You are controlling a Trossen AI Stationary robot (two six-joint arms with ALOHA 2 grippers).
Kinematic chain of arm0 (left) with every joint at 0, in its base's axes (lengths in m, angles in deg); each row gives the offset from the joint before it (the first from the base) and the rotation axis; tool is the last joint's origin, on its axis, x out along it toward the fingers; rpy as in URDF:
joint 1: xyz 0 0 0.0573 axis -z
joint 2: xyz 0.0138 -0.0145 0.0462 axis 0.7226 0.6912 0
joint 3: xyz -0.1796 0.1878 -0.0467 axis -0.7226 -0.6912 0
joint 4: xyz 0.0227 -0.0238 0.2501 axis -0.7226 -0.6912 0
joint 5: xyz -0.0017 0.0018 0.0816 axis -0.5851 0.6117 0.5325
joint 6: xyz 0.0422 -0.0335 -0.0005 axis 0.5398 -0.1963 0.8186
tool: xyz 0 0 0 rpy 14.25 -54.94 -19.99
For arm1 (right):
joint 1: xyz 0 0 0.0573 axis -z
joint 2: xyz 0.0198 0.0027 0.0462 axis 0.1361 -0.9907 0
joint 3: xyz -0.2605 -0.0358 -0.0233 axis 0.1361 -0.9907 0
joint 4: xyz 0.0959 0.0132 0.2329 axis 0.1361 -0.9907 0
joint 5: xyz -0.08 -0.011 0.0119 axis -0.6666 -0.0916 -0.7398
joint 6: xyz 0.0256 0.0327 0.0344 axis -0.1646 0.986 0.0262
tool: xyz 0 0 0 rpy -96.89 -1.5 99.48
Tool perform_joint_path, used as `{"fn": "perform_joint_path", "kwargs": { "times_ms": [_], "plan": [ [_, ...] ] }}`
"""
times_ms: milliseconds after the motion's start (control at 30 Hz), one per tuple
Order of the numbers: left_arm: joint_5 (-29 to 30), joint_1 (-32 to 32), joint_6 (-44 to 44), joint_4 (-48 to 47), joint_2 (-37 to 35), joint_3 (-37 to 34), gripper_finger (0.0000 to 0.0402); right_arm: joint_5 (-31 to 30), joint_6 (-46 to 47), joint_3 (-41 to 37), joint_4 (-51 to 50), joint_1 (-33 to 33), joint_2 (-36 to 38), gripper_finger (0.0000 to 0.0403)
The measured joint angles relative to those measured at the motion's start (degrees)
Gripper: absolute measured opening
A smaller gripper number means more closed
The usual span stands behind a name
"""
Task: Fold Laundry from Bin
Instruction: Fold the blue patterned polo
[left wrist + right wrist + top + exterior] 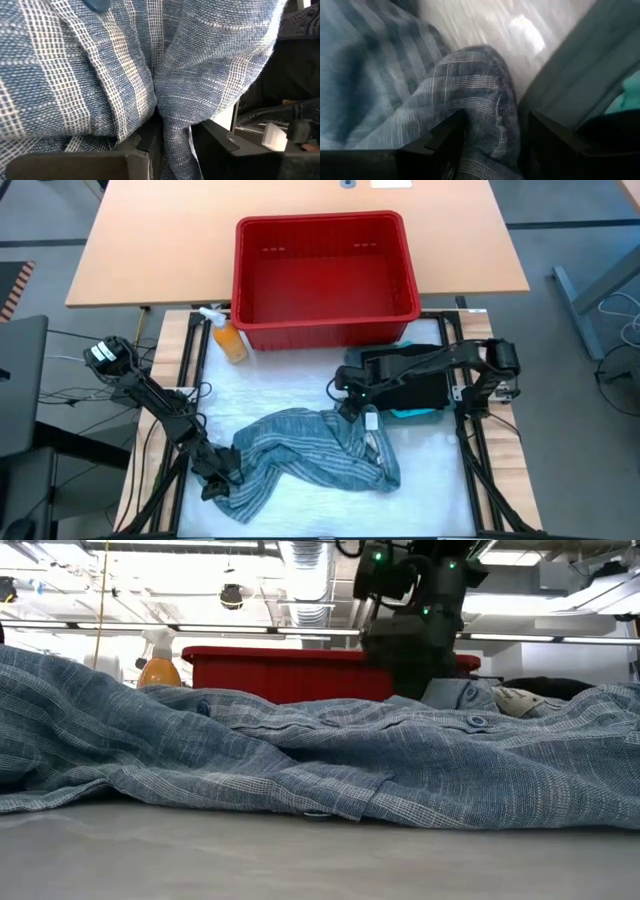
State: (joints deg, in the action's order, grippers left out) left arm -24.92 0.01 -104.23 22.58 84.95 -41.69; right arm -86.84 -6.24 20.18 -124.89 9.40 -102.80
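bench [440,490] | red bin [325,280] at far edge, looks empty | blue-grey shirt [310,460] spread across bench, long axis left-right, crumpled | folded pile [415,395] beside right arm | left gripper [222,477] at shirt's left end, fabric between fingers | right gripper [352,412] at right end, fingers apart around a fold

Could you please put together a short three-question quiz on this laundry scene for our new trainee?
1. True or false: the red bin holds laundry.
2. Which garment lies spread across the mat? A) blue-grey shirt B) black sweater C) white towel
3. What stands beside the bin's left corner?

Key:
1. False; nothing shows inside it.
2. A. The left gripper is at one end of it and the right gripper at the other, each with cloth between its jaws.
3. An orange spray bottle.
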Motion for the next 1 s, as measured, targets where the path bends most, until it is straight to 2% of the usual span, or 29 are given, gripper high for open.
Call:
{"fn": "perform_joint_path", "kwargs": {
  "times_ms": [133,200,267,400,433,500,600,733,867,1000],
  "plan": [
    [0.0,0.0,1.5,-0.4,0.0,0.0,0.0092,1.4,-0.2,1.0,-0.9,0.1,-3.0,0.0236],
    [-0.1,0.0,2.2,-0.5,0.0,0.0,0.0092,3.3,-1.6,2.1,-0.8,-0.2,-4.6,0.0217],
    [-0.5,0.0,3.5,-0.6,0.0,0.0,0.0092,3.8,-3.7,3.5,-0.8,-0.6,-5.5,0.0176],
    [-2.8,0.0,4.5,-0.8,0.0,0.0,0.0092,5.7,-8.1,8.0,-1.4,-1.5,-6.2,0.0047],
    [-3.4,0.0,4.4,-0.8,0.0,0.0,0.0092,5.8,-9.2,9.5,-1.7,-1.7,-6.0,0.0029],
    [-4.5,0.0,4.1,-0.9,0.0,0.0,0.0092,5.8,-10.2,12.9,-3.4,-2.2,-5.2,0.0026],
    [-7.0,0.2,2.9,-1.0,0.0,0.0,0.0092,4.9,-11.6,18.9,-8.5,-2.6,-3.5,0.0042],
    [-11.2,1.0,-0.3,-1.6,0.1,-0.1,0.0091,1.6,-14.5,26.1,-16.4,-4.3,-0.3,0.0036],
    [-9.1,1.5,-2.9,-1.7,0.0,-0.1,0.0095,0.2,-15.2,29.9,-21.6,-7.3,4.1,0.0026],
    [-8.6,2.7,-3.3,-1.0,0.1,0.4,0.0112,-1.9,-10.6,30.1,-25.3,-12.3,7.8,0.0031]
  ]
}}
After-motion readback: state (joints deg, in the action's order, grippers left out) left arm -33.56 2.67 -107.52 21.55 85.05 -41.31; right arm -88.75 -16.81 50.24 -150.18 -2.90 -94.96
